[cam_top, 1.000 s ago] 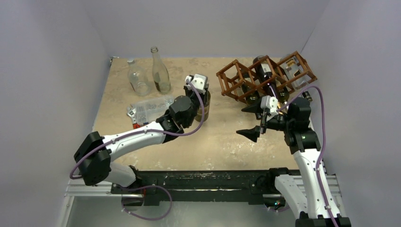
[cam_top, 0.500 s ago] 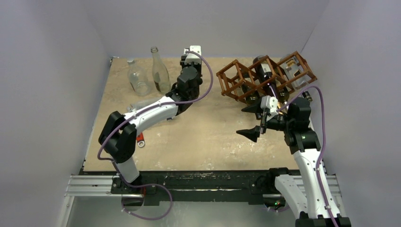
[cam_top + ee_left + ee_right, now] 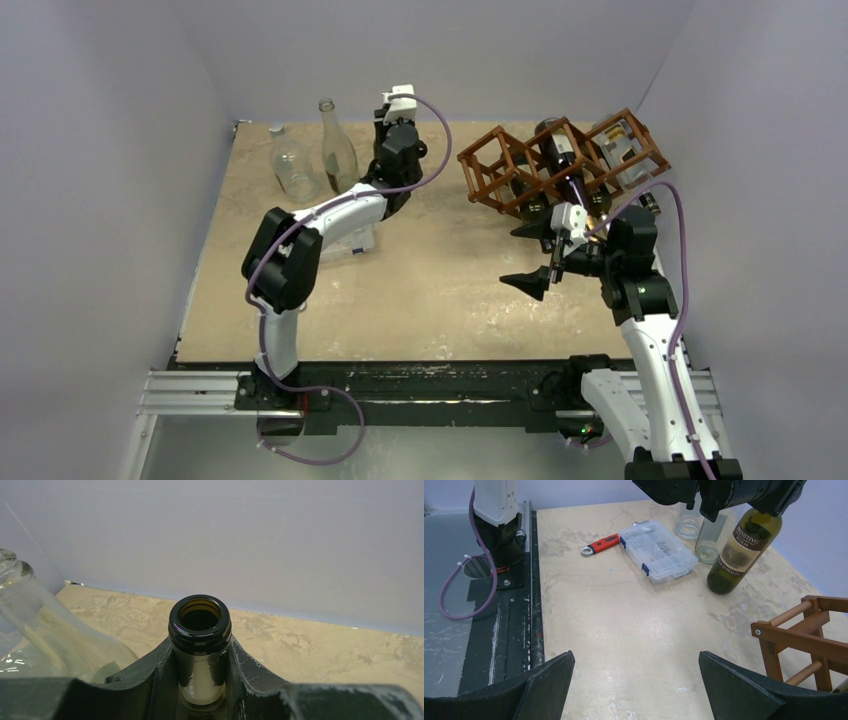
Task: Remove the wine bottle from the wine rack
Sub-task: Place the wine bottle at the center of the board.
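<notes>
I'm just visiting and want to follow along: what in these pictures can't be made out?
- Left wrist view: the wine bottle shows only its neck; the left gripper and the bottom edge hide the body.
- Top view: the bottle is hidden beneath the left arm.
- Right wrist view: the wine rack is cut off by the right edge; what it holds is unseen there.
- Right wrist view: the clear plastic box has contents too small to tell.

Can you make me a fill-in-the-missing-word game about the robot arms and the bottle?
1. The left gripper holds the wine bottle by its ____.
2. The right gripper is wide ____.
3. The wrench beside the plastic box has a ____ handle.
Missing words: neck, open, red.
</notes>
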